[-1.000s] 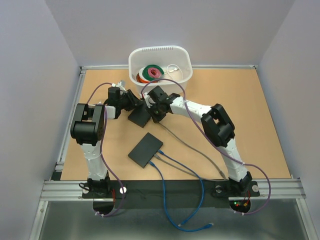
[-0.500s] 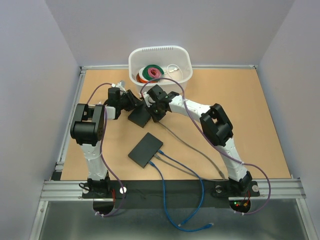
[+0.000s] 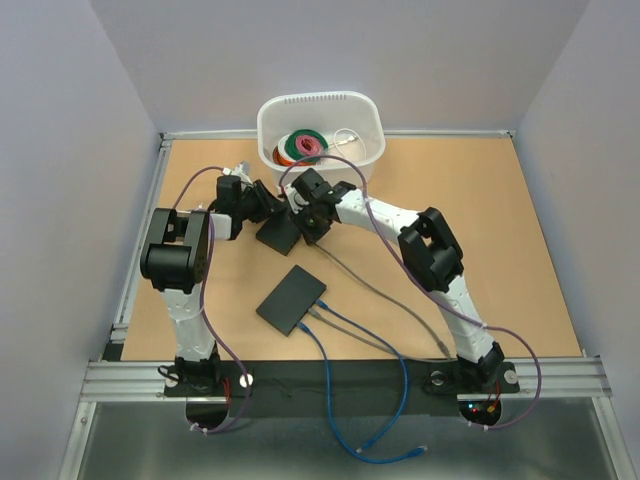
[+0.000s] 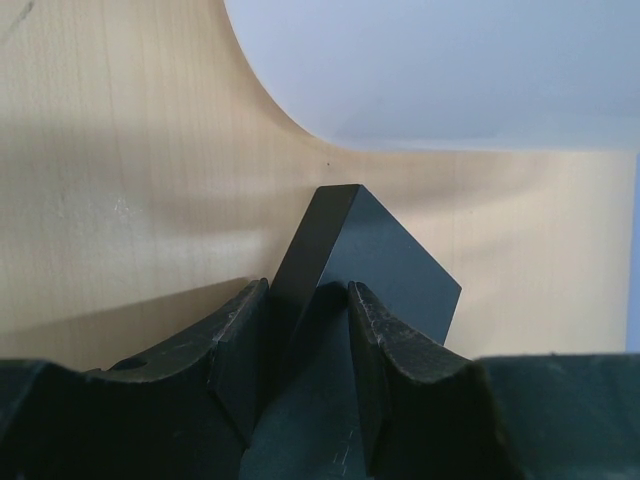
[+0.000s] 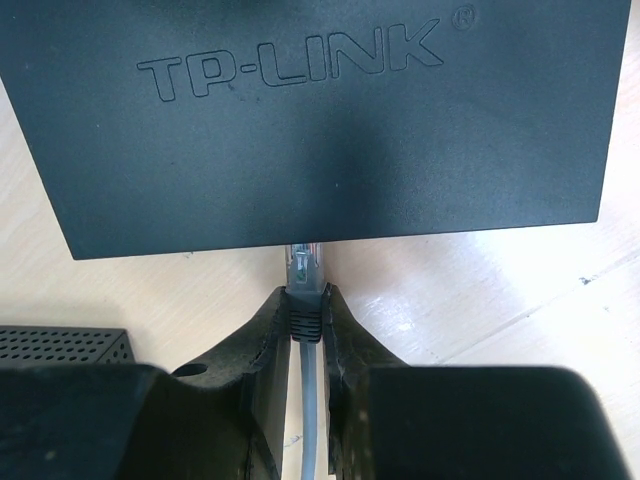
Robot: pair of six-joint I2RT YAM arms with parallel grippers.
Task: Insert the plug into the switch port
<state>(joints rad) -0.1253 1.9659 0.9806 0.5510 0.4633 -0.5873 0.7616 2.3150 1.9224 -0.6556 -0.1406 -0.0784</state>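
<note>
A black TP-LINK switch (image 5: 330, 110) lies on the table between both grippers; it also shows in the top view (image 3: 279, 236) and the left wrist view (image 4: 385, 265). My left gripper (image 4: 308, 310) is shut on the switch's corner and holds it. My right gripper (image 5: 306, 312) is shut on the grey cable's clear plug (image 5: 304, 268). The plug's tip meets the switch's near edge; the port itself is hidden under that edge. In the top view both grippers, the left (image 3: 262, 208) and the right (image 3: 303, 228), sit on either side of the switch.
A second black switch (image 3: 291, 300) lies nearer the bases with blue cables (image 3: 345, 330) plugged in; its perforated corner (image 5: 60, 345) shows in the right wrist view. A white tub (image 3: 320, 125) with coloured cable coils stands at the back, its wall (image 4: 440, 70) just behind the held switch.
My right arm has crept slightly left toward the switch with the plug. The left arm and the switch have stayed in place.
</note>
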